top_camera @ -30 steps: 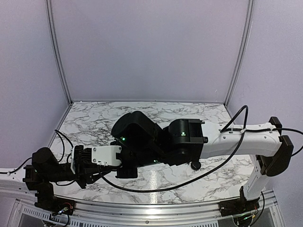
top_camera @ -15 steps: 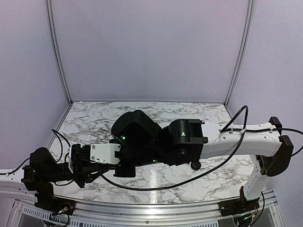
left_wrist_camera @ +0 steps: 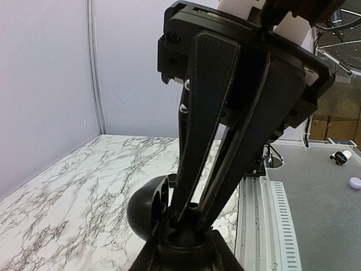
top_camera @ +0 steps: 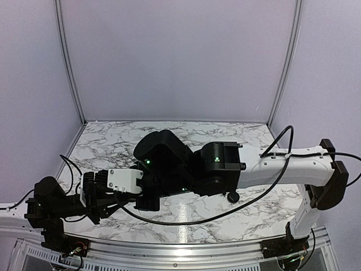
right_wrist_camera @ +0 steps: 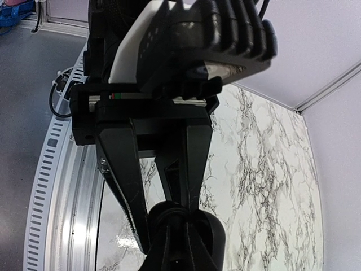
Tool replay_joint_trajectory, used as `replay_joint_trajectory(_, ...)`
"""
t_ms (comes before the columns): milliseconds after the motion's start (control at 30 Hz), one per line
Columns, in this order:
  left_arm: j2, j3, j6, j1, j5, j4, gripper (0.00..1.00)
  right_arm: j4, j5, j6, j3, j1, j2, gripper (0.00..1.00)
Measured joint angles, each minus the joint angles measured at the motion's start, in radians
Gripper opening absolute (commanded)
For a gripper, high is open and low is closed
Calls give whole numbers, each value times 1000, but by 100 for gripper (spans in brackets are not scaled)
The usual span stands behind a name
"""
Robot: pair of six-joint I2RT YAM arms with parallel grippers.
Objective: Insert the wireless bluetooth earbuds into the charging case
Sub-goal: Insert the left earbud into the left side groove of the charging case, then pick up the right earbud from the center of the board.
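Observation:
The black charging case hangs over the marble with its lid swung open to the left. My left gripper is shut on the case body from below. The right gripper comes down from above, shut, with its fingertips inside the case's wells. In the right wrist view the right gripper meets the case between the left arm's long fingers. No earbud can be made out between the tips. From above, both wrists cover the case. A small black piece, perhaps an earbud, lies by the right arm.
The marble table has lilac walls on three sides and a metal rail along its near edge. A black cable loops over the front of the table. The right arm reaches across the middle.
The left wrist has shifted slightly away from the near edge, and the right wrist has shifted with it. Both grippers look unchanged.

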Motion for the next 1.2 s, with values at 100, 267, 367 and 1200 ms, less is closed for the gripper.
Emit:
replay_joint_trajectory(100, 1, 0, 0, 0, 0, 1, 0, 1, -2, 6, 0, 0, -2, 15)
replay_joint_trajectory(267, 12, 0, 0, 0, -2, 10, 0, 0, -14, 8, 0, 0, -7, 17)
replay_joint_trajectory(367, 21, 0, 1, 0, 0, 31, 0, 0, -28, 8, 0, 0, -16, 17)
replay_joint_trajectory(1200, 46, 0, 1, 0, -9, 48, 0, 184, -305, 373, -644, -668, -426, 18)
